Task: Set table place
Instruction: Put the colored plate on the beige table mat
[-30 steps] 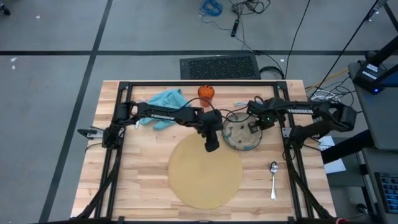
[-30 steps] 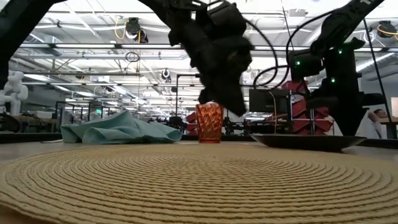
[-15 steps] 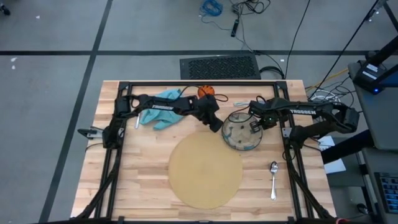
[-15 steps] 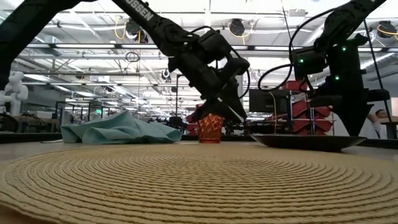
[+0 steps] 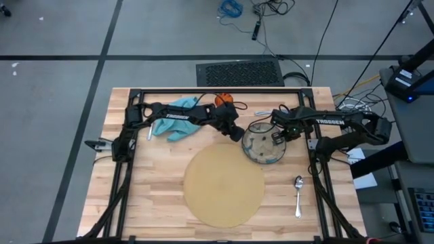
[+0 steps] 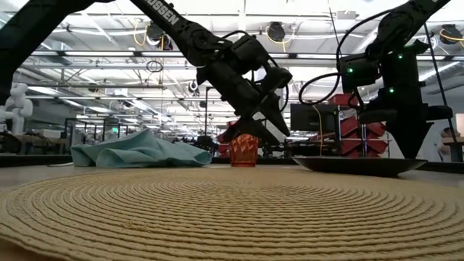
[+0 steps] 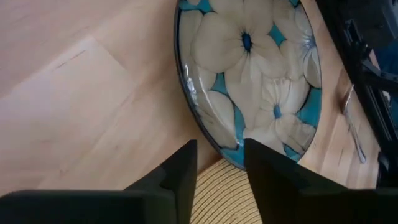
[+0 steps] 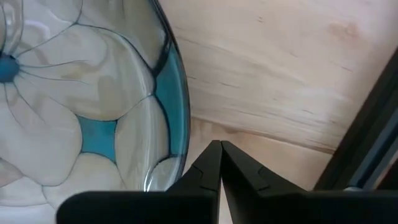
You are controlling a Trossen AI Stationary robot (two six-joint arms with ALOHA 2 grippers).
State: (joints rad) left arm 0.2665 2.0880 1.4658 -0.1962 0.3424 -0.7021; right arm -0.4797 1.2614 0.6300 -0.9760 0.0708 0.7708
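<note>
The blue-green flowered dish [image 5: 261,152] sits on the wooden table [image 5: 156,183], just beyond the far right edge of the round tan mat [image 5: 225,186]. My left gripper [image 5: 235,133] slants down at the dish's left rim [image 7: 214,134]. It is open, and the rim and mat edge show in the gap [image 7: 221,165]. My right gripper [image 5: 277,135] points down, shut, at the dish's right rim [image 8: 177,118]. The teal napkin [image 5: 178,112] and orange cup [image 5: 224,100] stand at the far side. A spoon [image 5: 298,193] lies right of the mat. My right gripper has its shut fingertips [image 8: 211,158] pointing down just outside the dish's rim [image 8: 180,149], over bare wood. I cannot tell whether they touch the rim or the table. I cannot tell either whether my left gripper's fingers [image 7: 180,168] touch the dish.
A metal utensil [image 5: 261,112] lies on the wood beyond the dish, near the cup. The black frame rails [image 5: 129,169] run along the table's left, right and far sides. Bare wood lies left of the mat and along the near edge.
My left gripper has gone from above the mat's far edge toward the table's far edge and down to the dish's left rim. It has rolled and tipped from pointing down to a slant. Its fingers have since spread wider. The dish and my right gripper have stayed put.
</note>
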